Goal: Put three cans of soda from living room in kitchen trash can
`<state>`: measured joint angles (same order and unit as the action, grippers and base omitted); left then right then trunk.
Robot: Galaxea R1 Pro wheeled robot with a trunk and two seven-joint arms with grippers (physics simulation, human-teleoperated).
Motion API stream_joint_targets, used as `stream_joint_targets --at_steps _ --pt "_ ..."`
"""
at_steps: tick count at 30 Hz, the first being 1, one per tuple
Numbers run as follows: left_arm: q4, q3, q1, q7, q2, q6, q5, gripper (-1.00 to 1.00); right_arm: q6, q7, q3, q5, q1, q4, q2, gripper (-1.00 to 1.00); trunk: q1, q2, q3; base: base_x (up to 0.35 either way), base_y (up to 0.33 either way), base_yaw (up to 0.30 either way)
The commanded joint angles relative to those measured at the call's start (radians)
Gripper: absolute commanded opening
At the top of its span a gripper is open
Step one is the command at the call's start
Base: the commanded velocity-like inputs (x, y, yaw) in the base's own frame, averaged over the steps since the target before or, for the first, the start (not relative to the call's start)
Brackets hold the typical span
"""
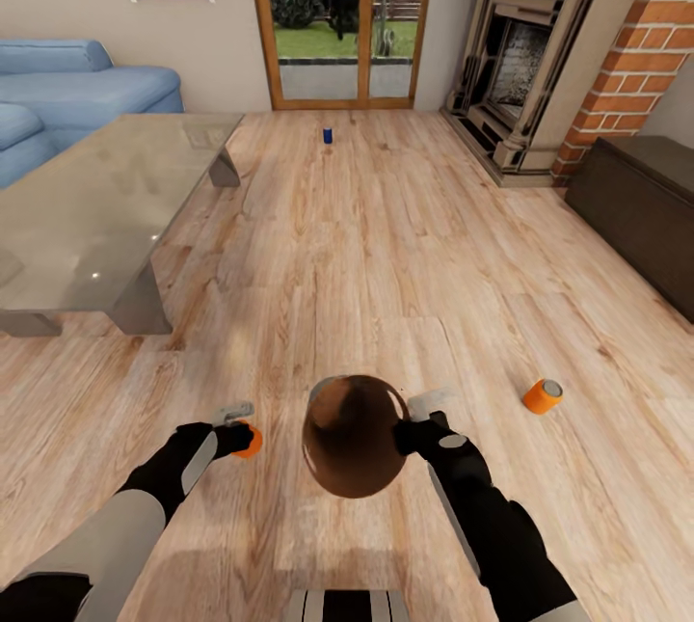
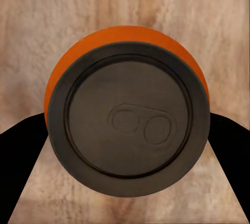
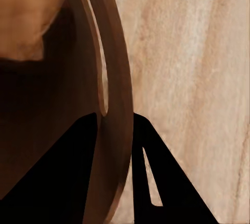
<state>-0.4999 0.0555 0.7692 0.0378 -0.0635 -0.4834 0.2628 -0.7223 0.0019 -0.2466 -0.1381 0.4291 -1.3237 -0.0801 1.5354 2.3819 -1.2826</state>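
My left gripper (image 1: 237,437) is shut on an orange can of soda (image 1: 251,439), held upright just left of the tash can (image 1: 313,424). In the left wrist view the can's dark top (image 2: 129,122) sits between the black fingers (image 2: 23,151). My right gripper (image 1: 410,431) is shut on the tash can's right rim (image 3: 112,78), one finger inside and one outside. Its coppery inside looks empty. A second orange can (image 1: 543,396) stands upright on the floor to the right. A blue can (image 1: 328,135) stands far ahead near the glass doors.
A glass-topped coffee table (image 1: 96,207) stands on the left, with a blue sofa (image 1: 77,87) behind it. The brick fireplace (image 1: 540,63) and a dark cabinet (image 1: 646,207) line the right side. Wood floor (image 1: 386,246) stretches ahead to the glass doors (image 1: 342,14).
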Motion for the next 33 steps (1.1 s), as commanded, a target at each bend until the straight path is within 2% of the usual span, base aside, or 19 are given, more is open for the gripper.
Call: stream_joint_targets --at_steps 1,25,29,33 --pt "0.0 0.001 0.0 0.0 0.0 0.0 0.0 -1.0 0.002 0.023 -0.004 0.045 0.0 0.001 -0.001 -1.0 -0.004 -0.007 0.003 0.0 0.0 0.0" --pt "-0.009 0.006 -0.001 -0.011 -0.002 0.0 -0.001 -1.0 0.001 0.025 -0.007 0.045 -0.001 0.006 0.0 -1.0 -0.096 -0.175 0.078 0.0 0.0 0.0" --pt "-0.035 0.006 -0.001 -0.023 -0.003 -0.003 -0.001 -1.0 0.001 0.025 -0.004 0.048 -0.001 0.006 0.001 -1.0 -0.111 -0.203 0.091 0.0 0.0 0.0" --pt "-0.102 0.004 -0.001 -0.054 -0.008 -0.015 0.001 -1.0 0.001 0.027 0.002 0.051 -0.001 0.006 0.005 -1.0 -0.127 -0.231 0.104 0.0 0.0 0.0"
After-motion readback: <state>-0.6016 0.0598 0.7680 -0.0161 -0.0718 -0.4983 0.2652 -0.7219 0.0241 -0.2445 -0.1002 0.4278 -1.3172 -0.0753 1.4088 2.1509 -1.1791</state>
